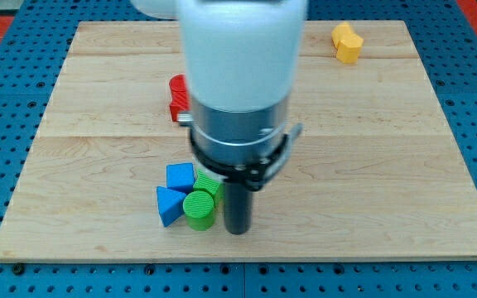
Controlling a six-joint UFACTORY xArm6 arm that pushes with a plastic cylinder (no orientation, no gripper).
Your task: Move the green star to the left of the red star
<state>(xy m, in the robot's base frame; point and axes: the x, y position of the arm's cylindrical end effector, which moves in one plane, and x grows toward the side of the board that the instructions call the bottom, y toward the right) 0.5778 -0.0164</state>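
My tip (pixel 237 230) rests on the board near the view's bottom, just right of a green cylinder (pixel 199 209). Behind that cylinder a second green block (pixel 210 184) peeks out; its shape is mostly hidden by the arm, so I cannot tell if it is the star. A red block (pixel 177 98) shows at the arm's left edge in the upper middle, largely hidden, shape unclear. My tip is well below the red block and touching or nearly touching the green blocks' right side.
Two blue blocks lie left of the green ones: a cube-like one (pixel 180 176) and a triangular one (pixel 169 204). Two yellow blocks sit at the view's top right. The wooden board (pixel 371 165) lies on a blue pegboard. The white arm body hides the board's upper middle.
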